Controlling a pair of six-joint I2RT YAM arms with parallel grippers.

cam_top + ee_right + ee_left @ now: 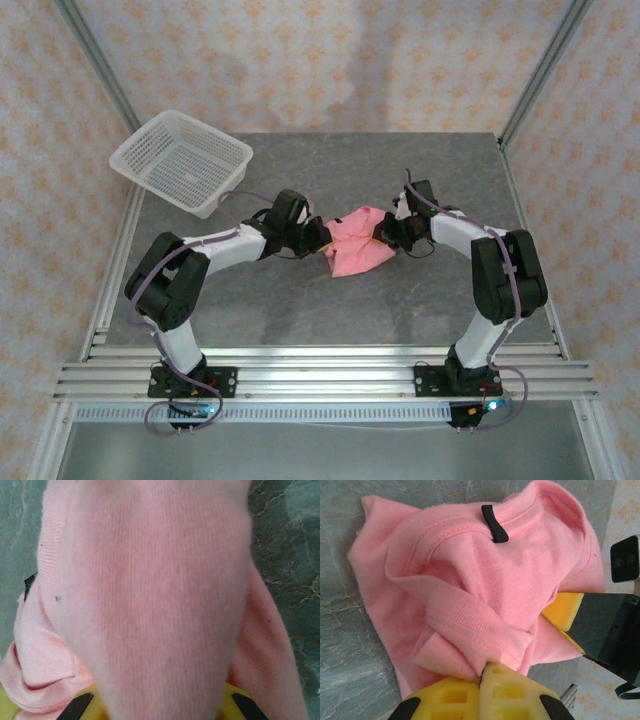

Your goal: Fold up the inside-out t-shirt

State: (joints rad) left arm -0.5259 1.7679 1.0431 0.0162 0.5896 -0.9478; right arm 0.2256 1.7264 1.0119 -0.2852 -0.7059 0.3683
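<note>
The inside-out t-shirt [358, 250], salmon pink, lies bunched in a small heap at the middle of the table, between the two grippers. My left gripper [322, 243] meets it from the left and is shut on a rolled fold of hem [485, 672]. The collar seam with a black loop tag [495, 524] faces up in the left wrist view. My right gripper [378, 235] comes in from the right, shut on the t-shirt. Pink cloth [150, 605] drapes over its jaws and hides the tips, leaving yellow pads [232, 706] showing at the bottom edge.
A white mesh basket [181, 161] stands at the back left corner of the grey table [300, 310]. Aluminium posts rise at the back corners, and a rail [320, 375] runs along the near edge by the arm bases.
</note>
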